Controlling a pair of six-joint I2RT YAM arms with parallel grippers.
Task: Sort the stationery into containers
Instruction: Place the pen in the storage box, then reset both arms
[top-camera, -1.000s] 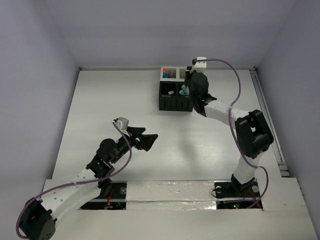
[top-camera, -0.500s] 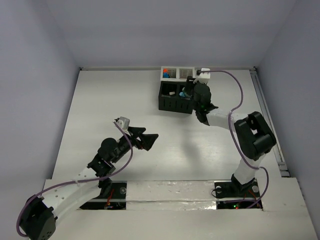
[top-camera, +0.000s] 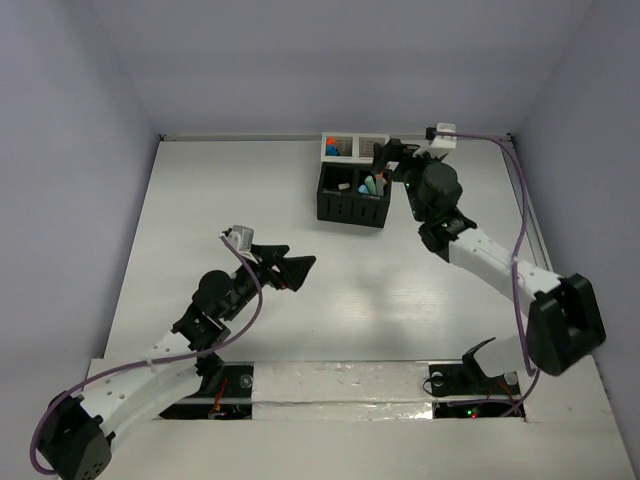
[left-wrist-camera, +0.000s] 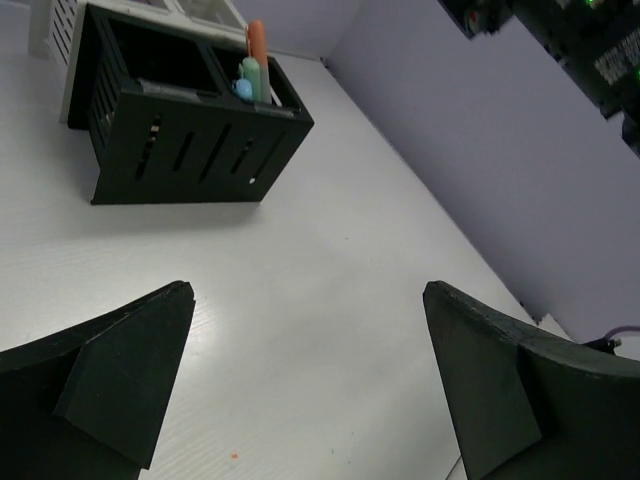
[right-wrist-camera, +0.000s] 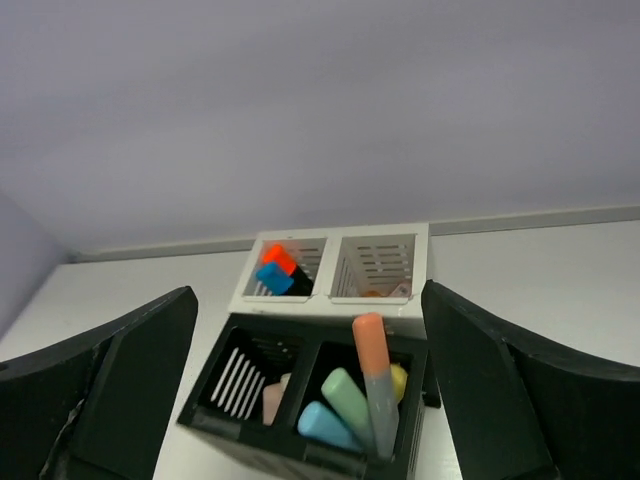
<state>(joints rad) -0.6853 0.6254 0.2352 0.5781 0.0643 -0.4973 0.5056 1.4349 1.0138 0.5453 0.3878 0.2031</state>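
Note:
The containers are one slotted organizer at the back of the table: a black part (top-camera: 348, 210) joined to a white part (top-camera: 353, 137). In the right wrist view its black right compartment (right-wrist-camera: 415, 345) holds several pastel highlighters: an orange-capped grey one (right-wrist-camera: 372, 365), green (right-wrist-camera: 345, 395), blue (right-wrist-camera: 322, 425) and yellow (right-wrist-camera: 399, 380). A pink item (right-wrist-camera: 271, 400) leans in the black left compartment. Markers with orange and blue caps (right-wrist-camera: 277, 268) stand in the white part (right-wrist-camera: 330, 302). My right gripper (top-camera: 392, 163) hangs open just right of the organizer, holding nothing. My left gripper (top-camera: 300, 268) is open over bare table.
The left wrist view shows the black part (left-wrist-camera: 190, 150) far ahead, with highlighter tips (left-wrist-camera: 255, 65) sticking out and white table between. Lilac walls enclose the table. A rail (top-camera: 535, 230) runs along the right edge.
My right gripper opened and drew back up and to the right, off the organizer; the orange-capped highlighter now stands in the black right compartment. The left arm shifted slightly.

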